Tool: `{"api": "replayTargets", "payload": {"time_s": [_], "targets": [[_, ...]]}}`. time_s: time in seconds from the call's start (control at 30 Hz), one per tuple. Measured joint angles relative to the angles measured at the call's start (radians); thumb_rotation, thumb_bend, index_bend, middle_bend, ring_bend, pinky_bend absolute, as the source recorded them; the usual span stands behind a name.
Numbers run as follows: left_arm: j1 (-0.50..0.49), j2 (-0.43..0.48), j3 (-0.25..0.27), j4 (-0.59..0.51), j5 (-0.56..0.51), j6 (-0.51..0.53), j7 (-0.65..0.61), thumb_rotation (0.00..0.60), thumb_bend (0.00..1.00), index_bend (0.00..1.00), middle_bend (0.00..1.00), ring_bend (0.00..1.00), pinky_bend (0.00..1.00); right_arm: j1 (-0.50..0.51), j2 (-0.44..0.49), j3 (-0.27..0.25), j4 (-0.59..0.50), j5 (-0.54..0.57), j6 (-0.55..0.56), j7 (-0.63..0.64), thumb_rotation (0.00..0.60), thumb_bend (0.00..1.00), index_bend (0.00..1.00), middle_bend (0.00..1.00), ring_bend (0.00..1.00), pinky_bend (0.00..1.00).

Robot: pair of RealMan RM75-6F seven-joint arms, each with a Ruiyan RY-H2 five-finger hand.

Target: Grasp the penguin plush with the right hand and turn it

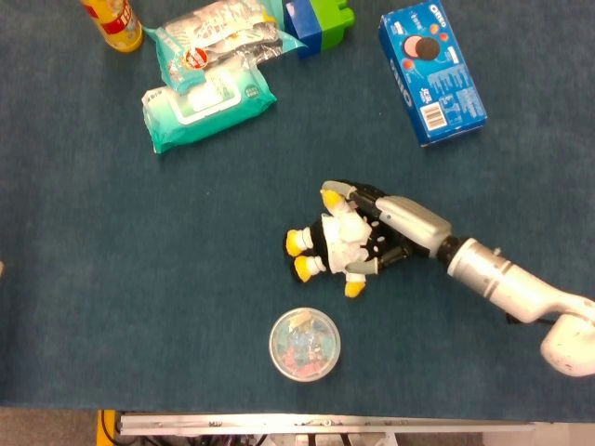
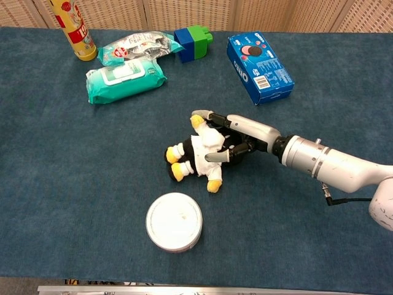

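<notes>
The penguin plush [image 1: 333, 245] [image 2: 199, 154], black and white with yellow feet and flippers, lies on its back on the blue table cloth near the middle, feet pointing left. My right hand [image 1: 395, 228] [image 2: 245, 136] reaches in from the right and grips its head end. The fingers [image 2: 212, 116] curl over the far side by the upper flipper, and the thumb [image 2: 216, 157] presses in on the near side. The head is mostly hidden under the hand. My left hand shows in neither view.
A round clear container [image 1: 304, 344] [image 2: 174, 221] sits just in front of the plush. At the back lie a blue Oreo box [image 1: 432, 72] [image 2: 259, 59], a teal wipes pack [image 1: 206, 102] [image 2: 126, 80], a blue-green block [image 1: 319, 20] and a yellow bottle [image 2: 72, 27].
</notes>
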Motion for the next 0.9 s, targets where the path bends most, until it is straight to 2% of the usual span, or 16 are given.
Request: {"api": "replayTargets", "payload": {"time_s": [0.27, 0.6, 0.73, 0.9], "targets": [[-0.001, -0.002, 0.001, 0.006, 0.008, 0.0, -0.009, 0.6, 0.22, 0.03, 0.09, 0.1, 0.05, -0.029, 0.044, -0.002, -0.041, -0.003, 0.072, -0.01, 0.292, 0.0, 0.0, 0.0, 0.0, 0.0], [0.004, 0.001, 0.001, 0.012, -0.002, -0.001, -0.018, 0.6, 0.22, 0.03, 0.09, 0.1, 0.05, -0.006, -0.014, 0.014, 0.027, 0.016, 0.023, 0.01, 0.291, 0.0, 0.0, 0.0, 0.0, 0.0], [0.006, 0.001, 0.001, 0.013, -0.004, 0.0, -0.021, 0.6, 0.22, 0.03, 0.09, 0.1, 0.05, -0.006, -0.026, -0.004, 0.037, 0.005, 0.02, 0.012, 0.291, 0.0, 0.0, 0.0, 0.0, 0.0], [0.005, 0.0, 0.003, 0.011, 0.0, -0.004, -0.02, 0.6, 0.22, 0.03, 0.09, 0.1, 0.05, -0.021, -0.004, -0.024, -0.003, -0.013, 0.057, 0.007, 0.292, 0.0, 0.0, 0.0, 0.0, 0.0]]}}
